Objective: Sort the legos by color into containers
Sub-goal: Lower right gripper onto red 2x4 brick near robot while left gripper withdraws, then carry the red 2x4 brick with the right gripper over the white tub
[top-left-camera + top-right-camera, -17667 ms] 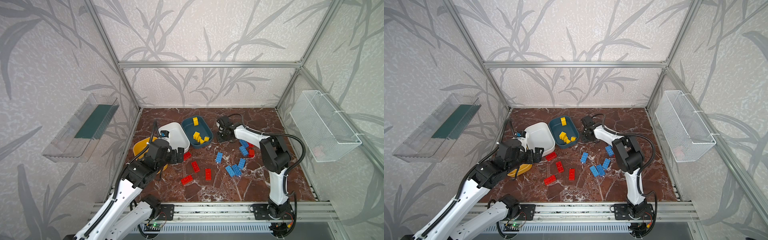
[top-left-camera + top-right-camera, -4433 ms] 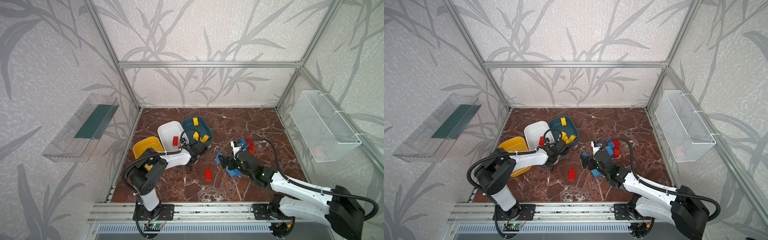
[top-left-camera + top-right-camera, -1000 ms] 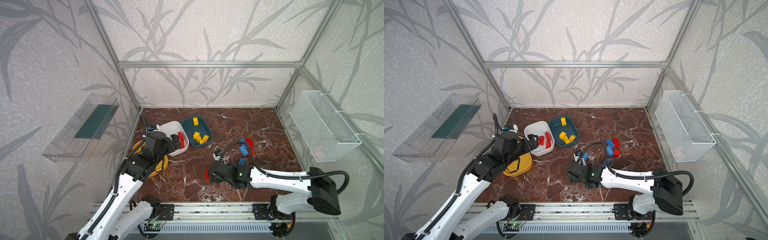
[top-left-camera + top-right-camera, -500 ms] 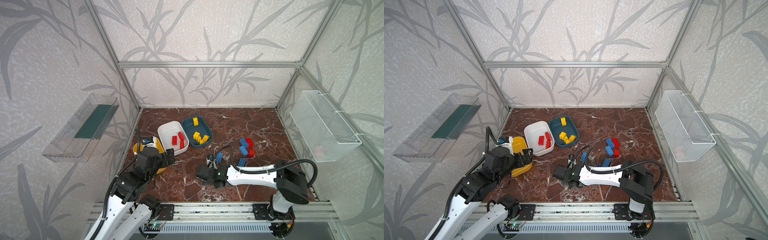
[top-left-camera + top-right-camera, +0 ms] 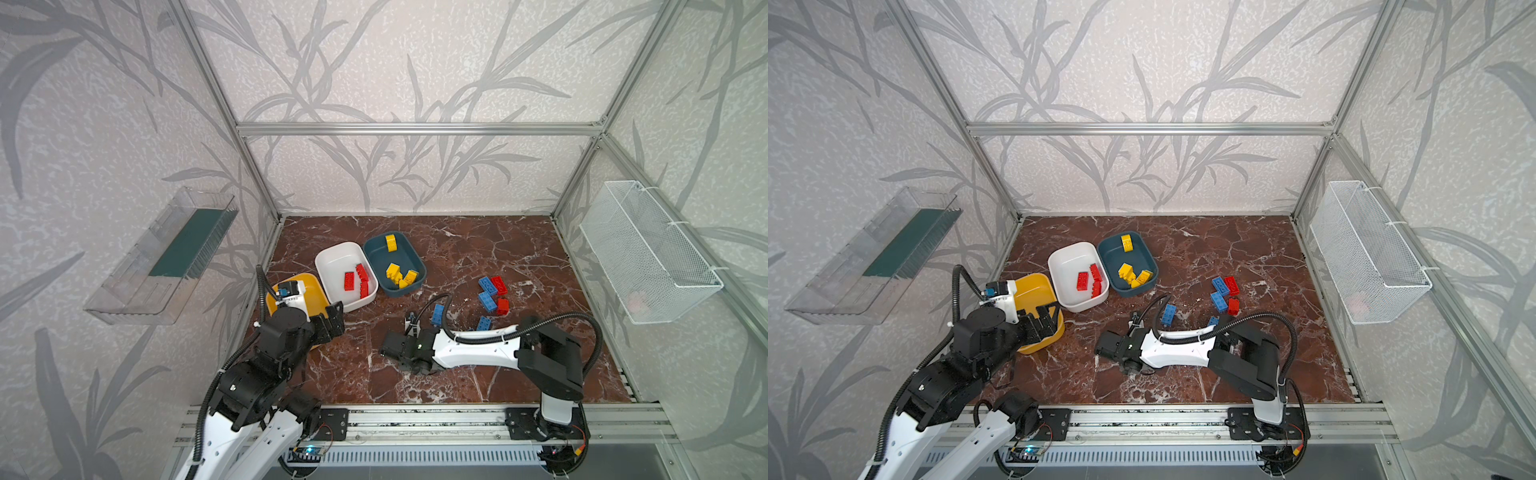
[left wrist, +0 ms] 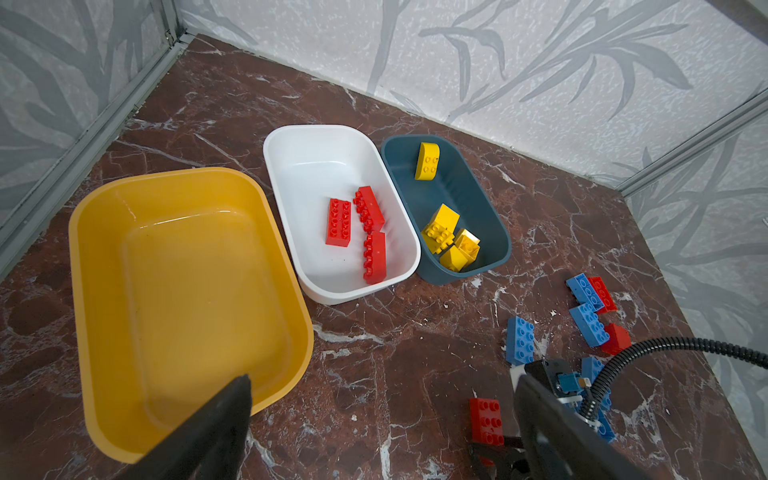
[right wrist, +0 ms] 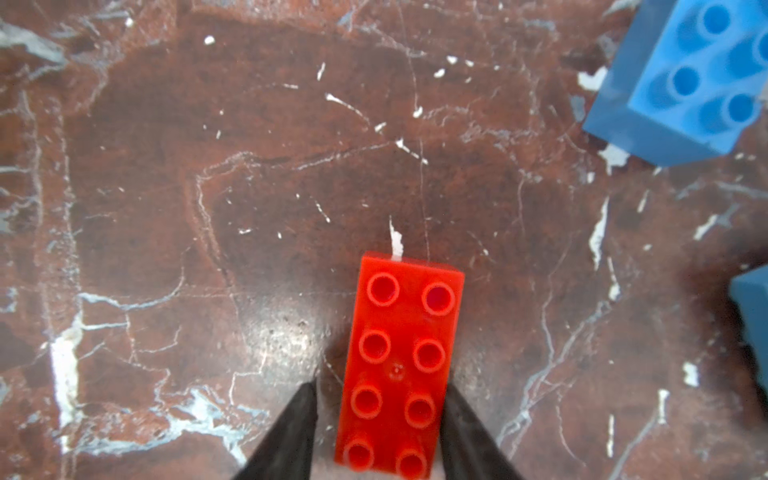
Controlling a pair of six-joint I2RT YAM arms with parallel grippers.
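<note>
Right end effector straddles a studs-up red lego

White tub holds red legos, teal tub yellow legos; the floor is white-veined maroon.

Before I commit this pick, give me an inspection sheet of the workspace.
Surface: marble table, only bricks and tubs on it.
Job's things: white tub holds three red bricks; teal tub holds yellow bricks; yellow tub holds none; loose blue bricks and loose red bricks remain.
Clutter: nothing seen.
Tools: left tool open near yellow tub; right tool straddles a red brick, grip unconfirmed.
Cables: right arm's hose arcs beside loose blue bricks.
Surroundings: clear tray, wire basket on walls.
</note>
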